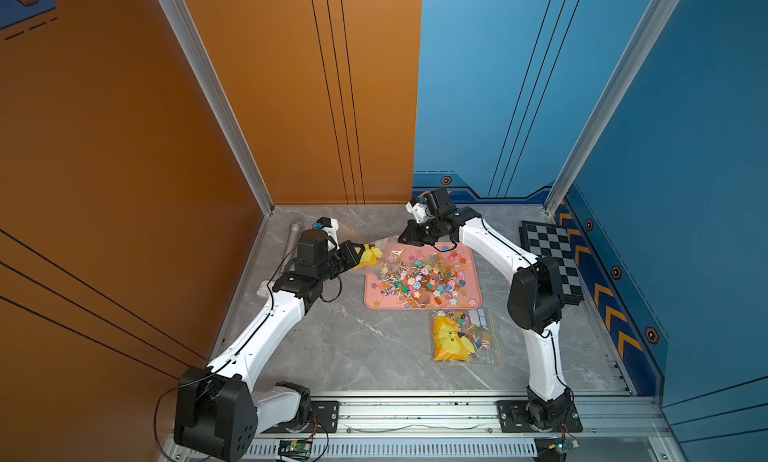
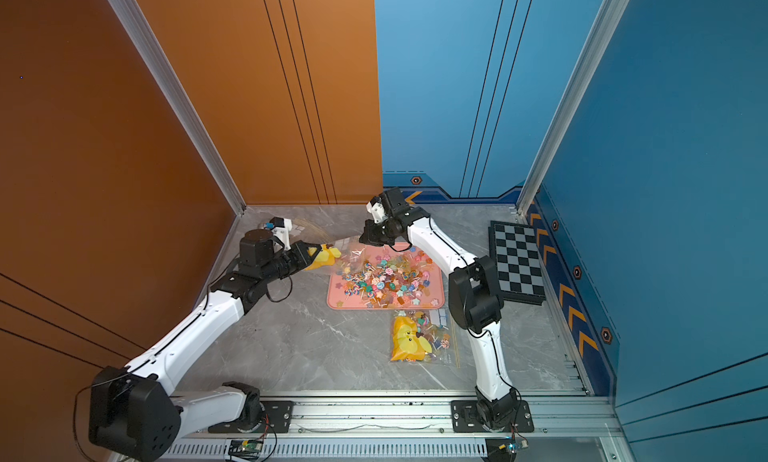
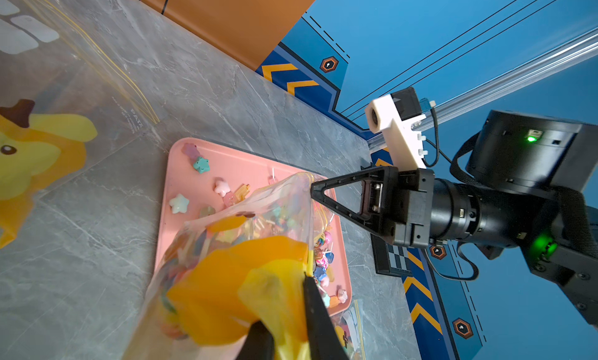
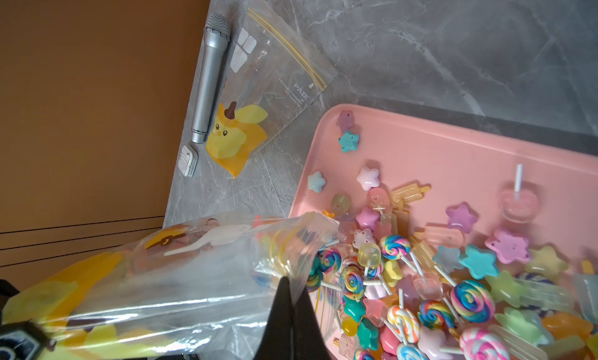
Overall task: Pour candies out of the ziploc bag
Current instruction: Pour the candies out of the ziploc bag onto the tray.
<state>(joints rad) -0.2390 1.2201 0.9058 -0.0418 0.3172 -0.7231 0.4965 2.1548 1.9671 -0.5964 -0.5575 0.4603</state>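
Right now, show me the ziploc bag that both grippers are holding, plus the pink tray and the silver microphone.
ziploc bag (image 4: 155,287): right wrist view, clear plastic side.
pink tray (image 4: 453,148): right wrist view, bare floor near its rim.
silver microphone (image 4: 208,80): right wrist view, middle of the handle.

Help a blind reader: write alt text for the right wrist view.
The right gripper pinches the mouth of a ziploc bag over a pink tray strewn with candies. An empty bag and a silver microphone lie nearby.
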